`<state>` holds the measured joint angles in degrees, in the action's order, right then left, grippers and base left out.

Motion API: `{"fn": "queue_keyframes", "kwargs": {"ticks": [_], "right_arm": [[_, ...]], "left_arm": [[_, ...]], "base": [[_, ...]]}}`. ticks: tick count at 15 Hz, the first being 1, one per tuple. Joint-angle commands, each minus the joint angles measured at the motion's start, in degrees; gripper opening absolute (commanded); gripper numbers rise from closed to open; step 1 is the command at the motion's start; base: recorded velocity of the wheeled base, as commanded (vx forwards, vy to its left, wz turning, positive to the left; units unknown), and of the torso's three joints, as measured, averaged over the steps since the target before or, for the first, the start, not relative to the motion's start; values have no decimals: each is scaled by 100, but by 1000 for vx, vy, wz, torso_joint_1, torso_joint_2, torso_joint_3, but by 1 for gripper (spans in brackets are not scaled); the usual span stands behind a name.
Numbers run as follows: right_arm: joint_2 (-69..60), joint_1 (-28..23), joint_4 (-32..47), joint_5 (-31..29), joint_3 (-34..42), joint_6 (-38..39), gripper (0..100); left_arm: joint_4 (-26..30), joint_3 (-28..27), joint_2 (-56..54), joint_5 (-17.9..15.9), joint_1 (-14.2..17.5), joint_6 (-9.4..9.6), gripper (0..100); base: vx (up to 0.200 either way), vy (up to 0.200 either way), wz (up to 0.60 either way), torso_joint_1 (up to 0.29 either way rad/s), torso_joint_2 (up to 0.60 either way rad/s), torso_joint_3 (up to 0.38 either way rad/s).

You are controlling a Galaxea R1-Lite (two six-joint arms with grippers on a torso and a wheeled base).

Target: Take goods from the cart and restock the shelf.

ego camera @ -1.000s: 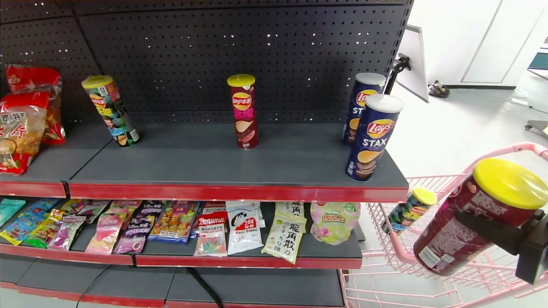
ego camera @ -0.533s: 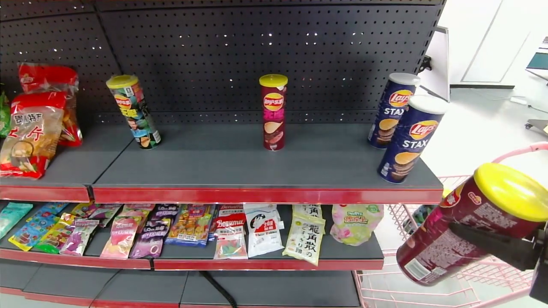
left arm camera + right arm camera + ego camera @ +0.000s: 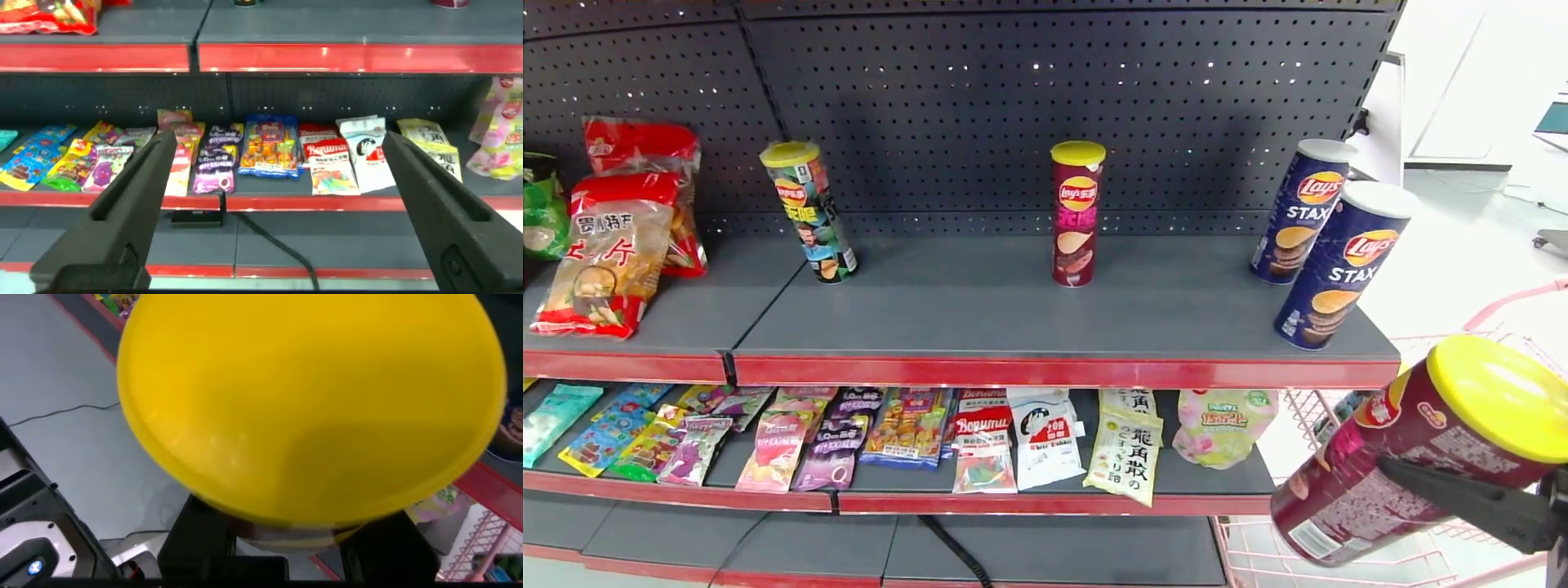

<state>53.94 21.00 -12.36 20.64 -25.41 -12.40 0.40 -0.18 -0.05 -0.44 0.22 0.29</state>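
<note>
Shelf (image 3: 980, 318): dark top tier, mid-frame, mostly bare.
Right gripper (image 3: 1494, 500): lower right, clamped across maroon can (image 3: 1372, 465), tilted; likely carry pose.
Left gripper (image 3: 279, 143): spread wide, empty.
Cart (image 3: 1519, 296): right edge.
Slot: probably beside matching can (image 3: 1076, 216).

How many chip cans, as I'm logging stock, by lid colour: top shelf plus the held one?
Yellow lid: 3 (multicoloured can, standing maroon can, held maroon can in right gripper)
White lid: 2 (rear blue can, front blue can)
Total: 5
</note>
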Motion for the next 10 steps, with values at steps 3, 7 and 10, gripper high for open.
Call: {"fn": "queue_keyframes", "kwargs": {"ticks": [3,7,10], "right_arm": [[-112,176,23,107,9,1,0],[-138,176,23,397,18,1,0],[-174,185,23,520,9,1,0]], "left_arm": [[-5,1,5,0,4,-3,100],[4,1,5,0,4,6,100],[-5,1,5,0,4,6,100]], "base": [[200,0,0,-10,1,12],[200,0,0,13,8,1],[200,0,0,4,4,1]]}}
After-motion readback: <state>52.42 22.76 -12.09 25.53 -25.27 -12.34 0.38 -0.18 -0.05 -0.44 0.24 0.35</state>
